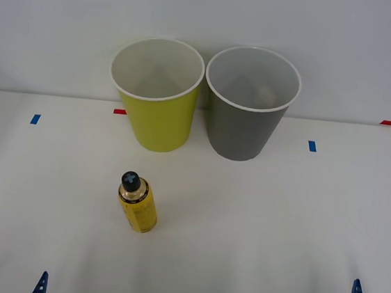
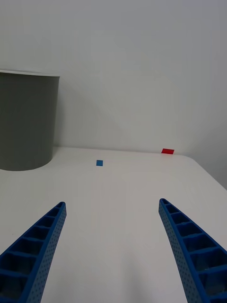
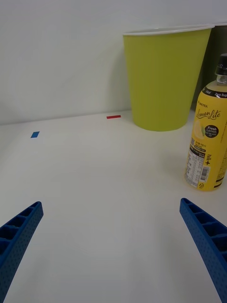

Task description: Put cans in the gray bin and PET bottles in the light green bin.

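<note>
Yellow-labelled, with a black screw cap and golden shoulder, the PET bottle point(image 1: 137, 203) stands upright on the white table point(image 1: 279, 218), in front of the light green bin point(image 1: 157, 93), which stands just beside the gray bin point(image 1: 249, 103). The left gripper point(image 3: 113, 251) hangs low near the table's front edge, fingers spread wide and holding nothing, the bottle just beyond one fingertip. The right gripper point(image 2: 112, 246) is partly open and empty at the front right.
</note>
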Controlling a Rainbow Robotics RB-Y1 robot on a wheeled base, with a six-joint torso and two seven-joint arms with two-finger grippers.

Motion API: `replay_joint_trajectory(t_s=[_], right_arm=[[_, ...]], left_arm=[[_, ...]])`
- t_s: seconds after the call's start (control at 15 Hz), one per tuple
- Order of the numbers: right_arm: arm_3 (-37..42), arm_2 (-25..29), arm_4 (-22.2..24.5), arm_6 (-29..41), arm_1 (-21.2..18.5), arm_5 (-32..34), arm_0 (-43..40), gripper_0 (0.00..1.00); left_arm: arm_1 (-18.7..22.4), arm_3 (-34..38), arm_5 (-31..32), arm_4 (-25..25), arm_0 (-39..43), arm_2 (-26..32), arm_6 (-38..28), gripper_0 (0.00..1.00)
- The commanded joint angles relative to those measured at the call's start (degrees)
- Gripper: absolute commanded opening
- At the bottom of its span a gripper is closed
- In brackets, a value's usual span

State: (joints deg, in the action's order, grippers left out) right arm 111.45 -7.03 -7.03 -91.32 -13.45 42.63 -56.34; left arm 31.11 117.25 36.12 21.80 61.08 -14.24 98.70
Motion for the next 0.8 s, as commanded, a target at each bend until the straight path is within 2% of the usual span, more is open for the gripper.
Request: replay_joint_trajectory(t_s=[0.07,0.8], right_arm=[[0.0,0.0,0.0,0.0,0.0,0.0,0.0,0.65],[0.0,0.0,0.0,0.0,0.0,0.0,0.0,0.64]], left_arm=[[0.0,0.0,0.0,0.0,0.0,0.0,0.0,1.0],[0.0,0.0,0.0,0.0,0.0,0.0,0.0,1.0]])
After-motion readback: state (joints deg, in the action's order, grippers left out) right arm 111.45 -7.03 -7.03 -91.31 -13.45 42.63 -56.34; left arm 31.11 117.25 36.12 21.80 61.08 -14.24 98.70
